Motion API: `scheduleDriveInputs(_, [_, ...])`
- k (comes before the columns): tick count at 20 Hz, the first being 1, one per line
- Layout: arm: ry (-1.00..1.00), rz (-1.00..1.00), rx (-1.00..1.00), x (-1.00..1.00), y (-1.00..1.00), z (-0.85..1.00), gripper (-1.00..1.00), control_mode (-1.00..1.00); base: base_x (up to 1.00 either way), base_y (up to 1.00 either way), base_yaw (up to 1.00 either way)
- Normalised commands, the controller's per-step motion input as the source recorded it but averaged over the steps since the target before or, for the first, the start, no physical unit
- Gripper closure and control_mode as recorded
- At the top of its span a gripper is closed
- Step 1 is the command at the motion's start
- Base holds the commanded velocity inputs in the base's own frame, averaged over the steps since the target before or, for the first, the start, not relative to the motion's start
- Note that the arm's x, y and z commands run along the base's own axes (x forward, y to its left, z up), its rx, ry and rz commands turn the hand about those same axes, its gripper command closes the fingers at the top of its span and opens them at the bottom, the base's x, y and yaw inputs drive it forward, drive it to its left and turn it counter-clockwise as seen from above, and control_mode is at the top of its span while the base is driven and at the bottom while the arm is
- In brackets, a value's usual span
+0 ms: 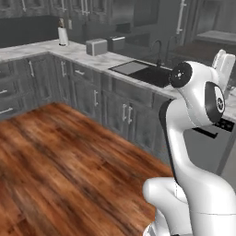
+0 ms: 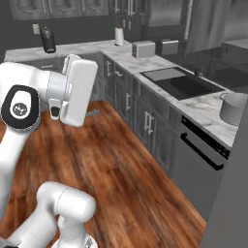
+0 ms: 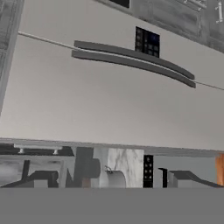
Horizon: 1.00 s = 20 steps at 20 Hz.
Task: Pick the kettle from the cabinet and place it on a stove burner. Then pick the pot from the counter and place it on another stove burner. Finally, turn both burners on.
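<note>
The wide grey pot (image 2: pixel 234 107) stands on the white marble counter (image 2: pixel 201 107) to the right of the sink, and it appears small and rolled sideways (image 3: pixel 114 178) low in the hand view. My gripper (image 2: pixel 92 113) hangs open and empty over the wooden floor, far left of the pot. A tall grey cabinet (image 2: pixel 206 24) with a long white bar handle (image 2: pixel 188 19) rises behind the counter. The kettle and the stove burners are out of view.
A black sink (image 2: pixel 186 85) is set in the counter, with a toaster (image 2: pixel 143 49) farther back. A dishwasher front (image 2: pixel 201 157) sits below the pot. The hand view faces a large steel fridge (image 3: pixel 109 100) with two dark handles. Wooden floor (image 1: pixel 60 170) lies open to the left.
</note>
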Motion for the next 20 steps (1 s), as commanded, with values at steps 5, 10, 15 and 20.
scheduleDriveInputs(5, [0.0, 0.0, 0.0, 0.0, 0.0, 0.0, -1.0, 1.0, 0.15, 0.02, -0.32])
scheduleDriveInputs(10, [0.0, 0.0, 0.0, 0.0, 0.0, 0.0, -1.0, 1.0, 0.15, 0.01, -0.31])
scheduleDriveInputs(15, [0.0, 0.0, 0.0, 0.0, 0.0, 0.0, -1.0, 1.0, 0.15, 0.08, -0.31])
scheduleDriveInputs(20, [0.0, 0.0, 0.0, 0.0, 0.0, 0.0, -1.0, 1.0, 0.18, 0.24, -0.27])
